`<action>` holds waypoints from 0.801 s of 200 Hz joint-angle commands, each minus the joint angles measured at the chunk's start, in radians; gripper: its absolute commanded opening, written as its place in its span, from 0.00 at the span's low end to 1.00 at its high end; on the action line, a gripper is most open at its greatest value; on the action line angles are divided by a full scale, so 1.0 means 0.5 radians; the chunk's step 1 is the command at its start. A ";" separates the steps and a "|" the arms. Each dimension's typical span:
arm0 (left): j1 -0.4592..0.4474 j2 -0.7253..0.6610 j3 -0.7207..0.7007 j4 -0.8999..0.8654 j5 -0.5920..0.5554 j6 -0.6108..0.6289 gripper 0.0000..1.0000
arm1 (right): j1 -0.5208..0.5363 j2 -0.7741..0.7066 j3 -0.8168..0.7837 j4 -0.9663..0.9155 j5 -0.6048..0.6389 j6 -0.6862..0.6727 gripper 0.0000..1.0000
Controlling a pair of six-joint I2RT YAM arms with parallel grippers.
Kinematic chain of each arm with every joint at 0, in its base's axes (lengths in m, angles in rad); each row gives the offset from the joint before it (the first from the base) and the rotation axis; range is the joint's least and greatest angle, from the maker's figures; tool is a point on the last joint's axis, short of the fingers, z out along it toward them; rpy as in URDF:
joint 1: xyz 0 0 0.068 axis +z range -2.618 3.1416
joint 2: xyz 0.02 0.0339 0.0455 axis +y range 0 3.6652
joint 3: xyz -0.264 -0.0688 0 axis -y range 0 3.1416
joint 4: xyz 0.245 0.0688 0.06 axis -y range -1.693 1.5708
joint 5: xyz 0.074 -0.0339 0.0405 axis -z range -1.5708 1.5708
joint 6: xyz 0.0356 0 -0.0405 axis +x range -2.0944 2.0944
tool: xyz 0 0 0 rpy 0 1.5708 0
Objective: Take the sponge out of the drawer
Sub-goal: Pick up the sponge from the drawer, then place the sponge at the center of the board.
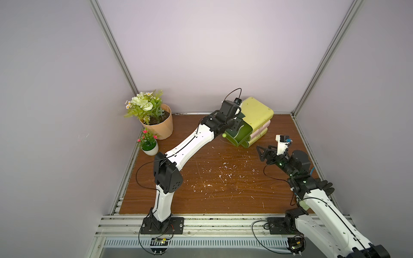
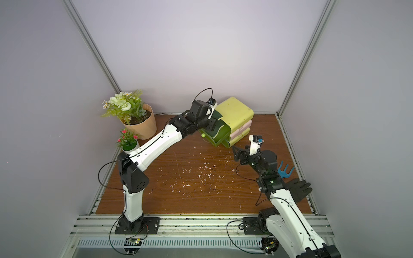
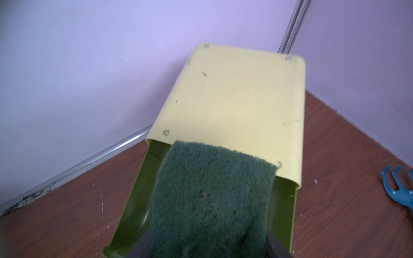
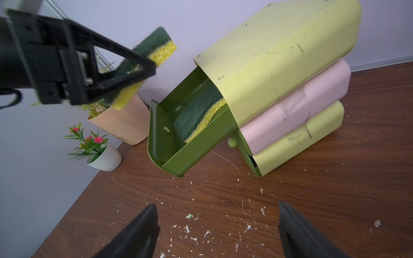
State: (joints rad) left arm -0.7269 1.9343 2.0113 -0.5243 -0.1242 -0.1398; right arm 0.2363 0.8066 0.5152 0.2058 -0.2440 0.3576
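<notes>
readable text: none in any view | brands, numbers, signs: none legible | drawer unit (image 1: 257, 111), 1 o'clock on the table — plain coloured shells, only scuffs | blue rake (image 2: 284, 172), 3 o'clock on the table — small pale marks, too small to read

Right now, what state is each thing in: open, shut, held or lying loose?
top drawer, pulled open.
held sponge, gripped and lifted clear above the top drawer.
second sponge, lying inside the top drawer.
left tool, shut on the held sponge.
right tool, open, holding nothing.
</notes>
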 commanded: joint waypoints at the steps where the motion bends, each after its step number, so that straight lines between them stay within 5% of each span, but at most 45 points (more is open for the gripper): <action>1: -0.013 -0.180 -0.144 0.235 -0.073 -0.089 0.63 | 0.015 -0.012 0.007 0.070 -0.038 -0.039 0.87; 160: 0.090 -1.289 -1.838 0.633 -0.365 -0.633 0.64 | 0.020 -0.006 -0.006 0.091 -0.052 -0.027 0.87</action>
State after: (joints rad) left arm -0.7151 1.3392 1.1770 -0.2577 -0.2897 -0.3882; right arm 0.2409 0.8070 0.5152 0.2062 -0.2596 0.3576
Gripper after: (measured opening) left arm 0.642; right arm 0.873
